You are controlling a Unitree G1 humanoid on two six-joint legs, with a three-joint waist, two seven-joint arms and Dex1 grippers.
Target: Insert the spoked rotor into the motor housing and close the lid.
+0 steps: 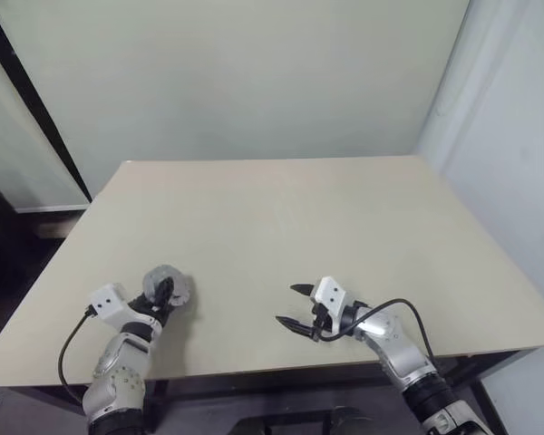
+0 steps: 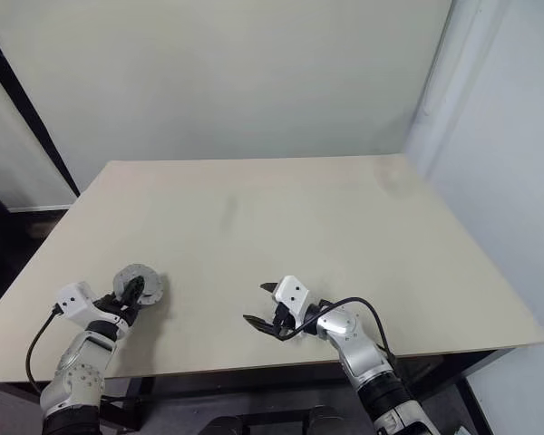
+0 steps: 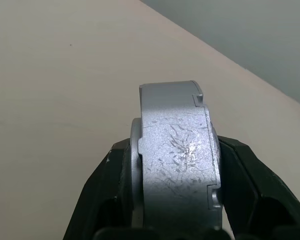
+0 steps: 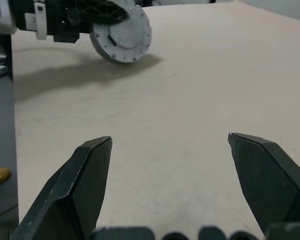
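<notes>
Near the front left edge of the table (image 1: 281,208), the left pincer (image 1: 166,292) grips a round grey metal motor housing (image 1: 170,285) on edge, fingers (image 3: 250,185) clamped on its flat faces. Well apart, the right pincer (image 1: 295,306) hovers over bare table, jaws spread wide, empty.

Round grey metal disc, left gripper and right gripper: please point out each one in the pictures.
Round grey metal disc (image 4: 122,41): right wrist view, on its flat face.
Left gripper (image 3: 165,190): left wrist view, midway between its fingertips, shut on the disc.
Right gripper (image 1: 290,306): left eye view, midway between its open fingertips.
</notes>
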